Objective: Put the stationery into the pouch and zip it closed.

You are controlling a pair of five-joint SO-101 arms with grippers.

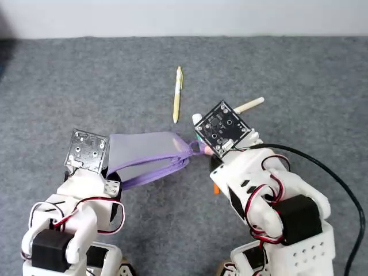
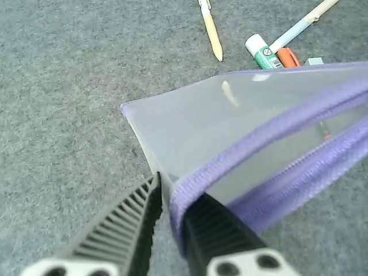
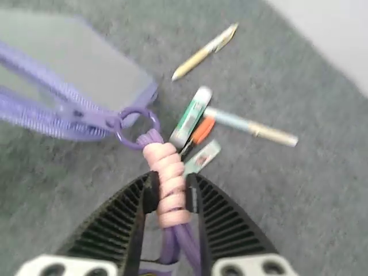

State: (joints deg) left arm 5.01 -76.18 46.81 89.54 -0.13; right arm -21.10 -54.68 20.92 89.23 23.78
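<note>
Loading has not begun, by the look of it: the pouch (image 1: 144, 150) is stretched between both arms, near and left of centre on the grey mat (image 1: 287, 69), with its purple zipper (image 2: 270, 144) parted along the top. The left gripper (image 2: 171, 192) is fully closed, its jaws pinching the pouch's left end at the zipper seam. The right gripper (image 3: 171, 179) is clamped narrowly on the pink cord pull (image 3: 167, 167), which hangs from the purple ring (image 3: 138, 123) at the pouch's right end. All the stationery I can make out lies outside. The yellow pen (image 1: 177, 95) is far of the pouch. The green-and-white tube (image 3: 190, 118), the orange marker (image 3: 202, 129) and the pale blue pen (image 3: 253, 126) are clustered just right of the ring. The next move probably calls for the right gripper to let go of the cord and pick up the nearest item while the left keeps the mouth up. The risk is that the mouth sags shut once released.
</note>
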